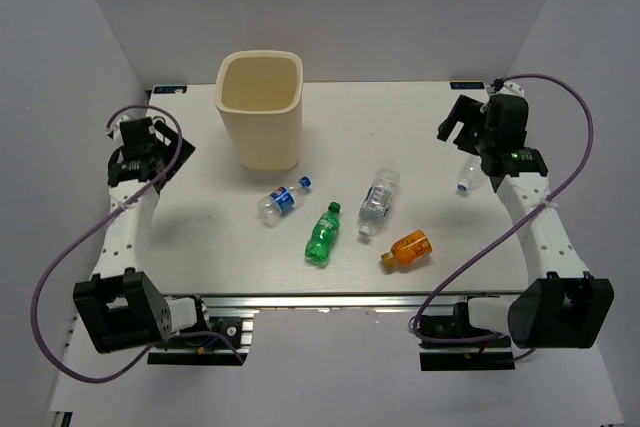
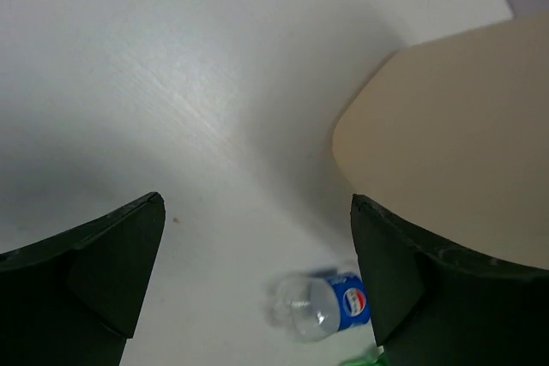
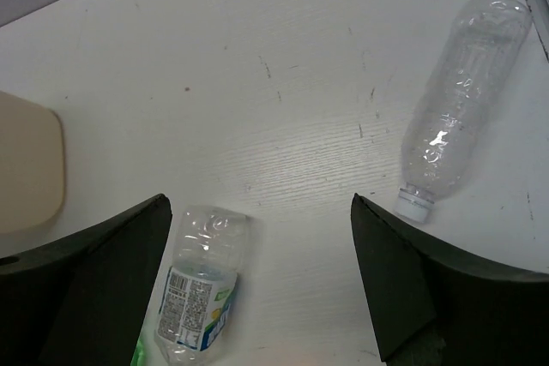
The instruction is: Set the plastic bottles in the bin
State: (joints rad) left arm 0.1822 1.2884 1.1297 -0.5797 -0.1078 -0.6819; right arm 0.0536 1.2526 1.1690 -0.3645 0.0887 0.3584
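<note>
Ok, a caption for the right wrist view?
Open right gripper over the table; clear bottle and labelled bottle lie on it.

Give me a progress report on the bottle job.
Done: nothing; no bottle shows inside the bin. In hand: nothing; left gripper and right gripper are open and empty. Left: all five lie on the table: blue-label bottle, green bottle, labelled clear bottle, orange bottle, plain clear bottle.

Bin [image 1: 261, 112] mouth open overhead, tall walls block far-left, bottles [image 1: 322, 234] lying centre & right w/ gaps btwn (none touching)

5 bottles [image 1: 322, 234] lying flat, cream bin [image 1: 262, 117] upright
</note>
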